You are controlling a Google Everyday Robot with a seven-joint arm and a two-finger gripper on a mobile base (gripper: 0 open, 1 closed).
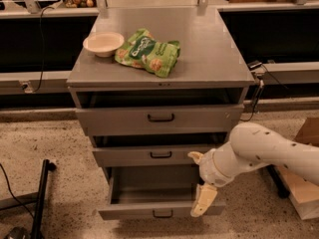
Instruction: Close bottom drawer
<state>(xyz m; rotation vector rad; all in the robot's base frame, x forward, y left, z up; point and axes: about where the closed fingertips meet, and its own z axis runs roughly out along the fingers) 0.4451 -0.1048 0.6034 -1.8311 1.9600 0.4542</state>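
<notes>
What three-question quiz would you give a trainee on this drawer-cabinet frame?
1. True or false: the slim-fronted grey metal bottom drawer with the small black loop handle is fully shut.
2. What lies beside the round white bowl on the grey cabinet top? A) crumpled green snack bag B) red can C) blue sponge
3. Fill in: the cream two-finger gripper, open, hangs in front of the bottom drawer's ____ end, as the camera sees it.

Key: 1 false, it stands pulled out; 2 A; 3 right.
</notes>
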